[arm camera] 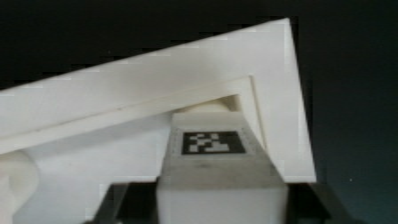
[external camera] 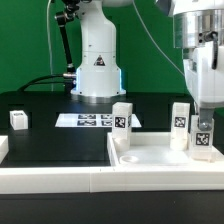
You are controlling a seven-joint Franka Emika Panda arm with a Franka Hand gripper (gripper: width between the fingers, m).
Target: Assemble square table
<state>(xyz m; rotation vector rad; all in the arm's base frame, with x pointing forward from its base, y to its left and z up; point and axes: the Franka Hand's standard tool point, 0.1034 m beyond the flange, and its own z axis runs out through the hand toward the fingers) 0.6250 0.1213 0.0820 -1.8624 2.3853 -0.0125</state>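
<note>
Gripping 1 leg [external camera: 203, 145] upright, the gripper [external camera: 203, 124] holds it over a corner of the tabletop [external camera: 150, 158], likely to seat it there.

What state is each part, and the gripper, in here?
gripper: shut on held leg.
held leg: upright, at tabletop corner.
tabletop: lying flat, unheld.
two other legs: upright at tabletop.
fourth leg: lying apart, free.
</note>
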